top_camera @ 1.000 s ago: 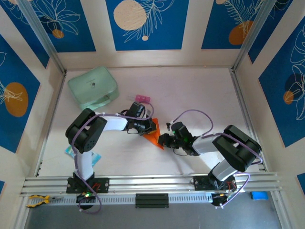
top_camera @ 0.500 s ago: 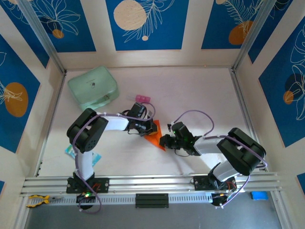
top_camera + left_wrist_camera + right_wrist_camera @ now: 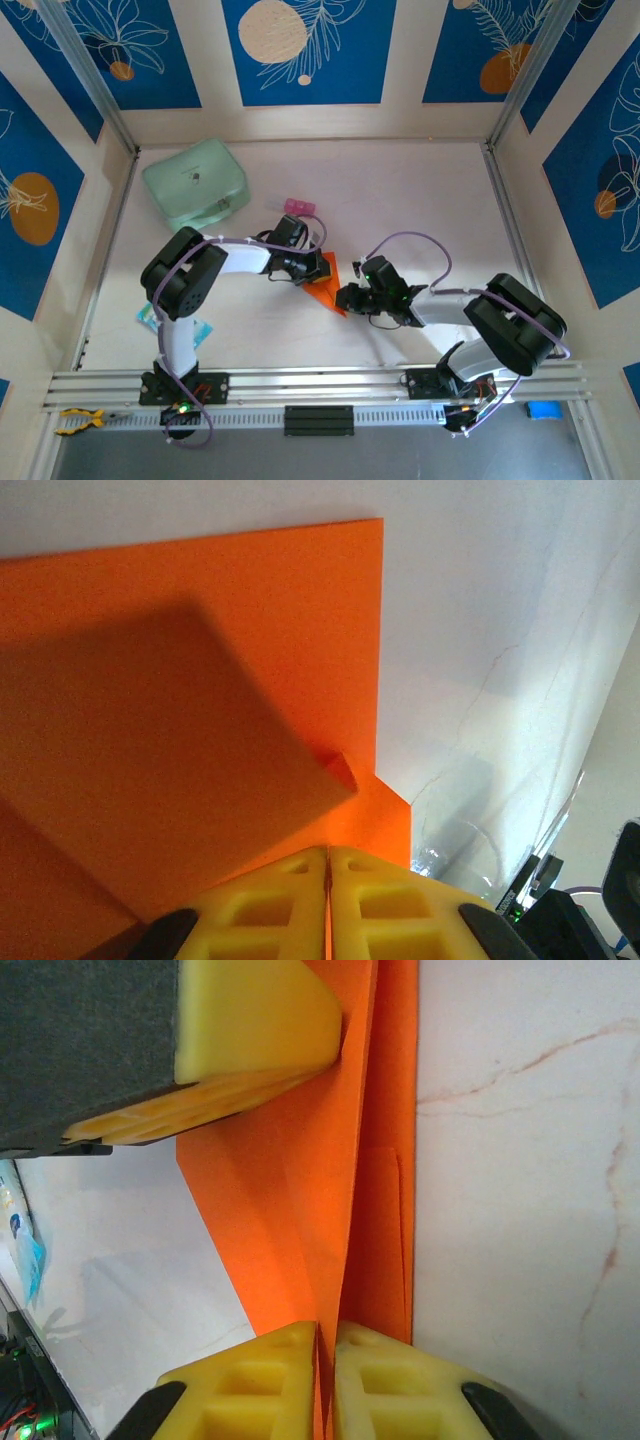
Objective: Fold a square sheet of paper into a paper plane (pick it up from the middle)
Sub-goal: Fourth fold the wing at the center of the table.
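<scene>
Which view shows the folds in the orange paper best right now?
The right wrist view: the orange paper shows its overlapping layers and long crease clearly, pinched in the right hand. The left wrist view gives a flat face and one corner; the top view, a small orange patch.
</scene>
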